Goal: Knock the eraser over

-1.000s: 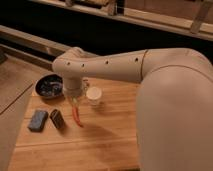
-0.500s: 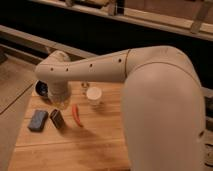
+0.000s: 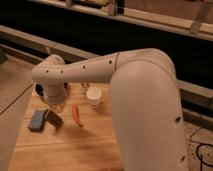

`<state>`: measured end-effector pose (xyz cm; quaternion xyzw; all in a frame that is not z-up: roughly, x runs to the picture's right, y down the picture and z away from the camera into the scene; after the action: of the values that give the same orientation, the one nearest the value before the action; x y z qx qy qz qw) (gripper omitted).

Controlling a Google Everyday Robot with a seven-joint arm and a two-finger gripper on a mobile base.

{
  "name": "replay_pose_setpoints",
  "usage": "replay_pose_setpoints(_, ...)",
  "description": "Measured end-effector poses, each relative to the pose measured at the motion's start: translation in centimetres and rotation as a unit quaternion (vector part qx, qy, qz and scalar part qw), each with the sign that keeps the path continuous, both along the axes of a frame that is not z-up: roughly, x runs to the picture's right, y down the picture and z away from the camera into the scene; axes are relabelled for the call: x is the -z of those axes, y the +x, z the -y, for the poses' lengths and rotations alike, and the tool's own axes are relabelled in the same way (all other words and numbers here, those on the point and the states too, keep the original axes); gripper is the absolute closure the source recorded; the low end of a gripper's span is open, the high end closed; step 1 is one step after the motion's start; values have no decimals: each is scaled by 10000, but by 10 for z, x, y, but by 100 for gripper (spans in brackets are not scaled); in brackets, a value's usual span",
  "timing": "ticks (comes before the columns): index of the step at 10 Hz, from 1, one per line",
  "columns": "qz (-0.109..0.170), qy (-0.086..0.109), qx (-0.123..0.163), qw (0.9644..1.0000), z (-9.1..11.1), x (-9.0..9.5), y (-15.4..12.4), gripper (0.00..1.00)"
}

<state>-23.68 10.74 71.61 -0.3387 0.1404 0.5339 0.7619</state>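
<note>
The gripper (image 3: 56,105) hangs low over the left part of the light wooden table (image 3: 100,147), just behind the small dark brown, nearly black rectangular eraser (image 3: 53,119); whether it is spread or closed cannot be told, because its tip blends with the wood. One second ago the gripper was above the thin orange-red stick (image 3: 76,116), and since then the white arm (image 3: 90,72) has swung to the robot's left, so the wrist now covers part of the dark round bowl (image 3: 39,90). The eraser now looks slanted and low, touching the flat blue-grey rectangular block (image 3: 36,121) beside it, while before it seemed to stand more upright. This suggests that the sweep has probably tipped it already, though that is not sure. The small white cup (image 3: 94,96) stands apart, at the same place as before.
</note>
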Motion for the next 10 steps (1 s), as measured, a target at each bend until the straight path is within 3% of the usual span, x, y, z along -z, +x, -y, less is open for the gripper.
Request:
replay_pose_setpoints(2, 125, -44, -77, 9999, 1, -7, -3, 100)
replay_pose_setpoints(6, 52, 142, -16, 9999, 14, -5, 11, 98)
replay_pose_setpoints(10, 57, 143, -17, 9999, 14, -5, 10, 58)
